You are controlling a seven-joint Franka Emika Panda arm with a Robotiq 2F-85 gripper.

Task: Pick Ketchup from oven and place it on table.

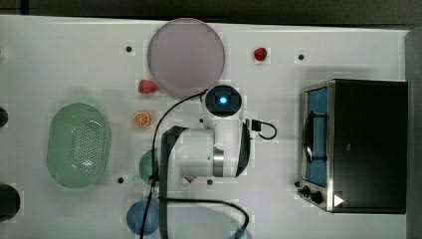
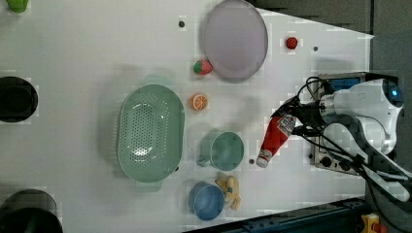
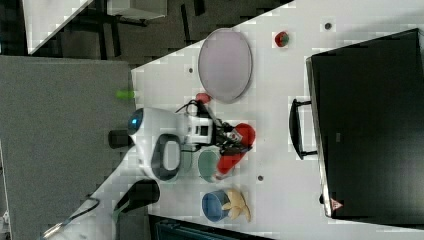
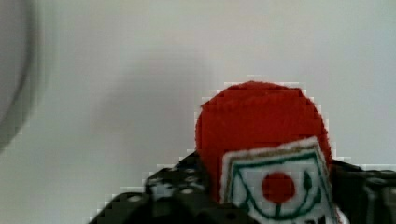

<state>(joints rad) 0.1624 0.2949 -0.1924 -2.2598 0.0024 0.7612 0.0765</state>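
My gripper (image 2: 293, 120) is shut on the ketchup (image 2: 273, 139), a red squeeze bottle with a white-and-red label. The bottle hangs tilted above the table (image 2: 87, 43), its white cap pointing down toward the teal mug. In the right view the ketchup (image 3: 236, 149) sits in the gripper (image 3: 226, 137), between the mug and the oven (image 3: 370, 125). The wrist view shows the bottle's red base and label (image 4: 261, 135) between the dark fingers (image 4: 187, 191). In the top view the oven (image 1: 370, 144) stands at the right, door shut, well apart from the arm.
A purple plate (image 1: 186, 56), two strawberries (image 1: 147, 86) (image 1: 260, 54), an orange slice (image 1: 142, 119) and a green colander (image 1: 78, 145) lie on the table. A teal mug (image 2: 225, 150), a blue bowl (image 2: 207, 200) and a banana (image 2: 231, 191) sit close under the bottle.
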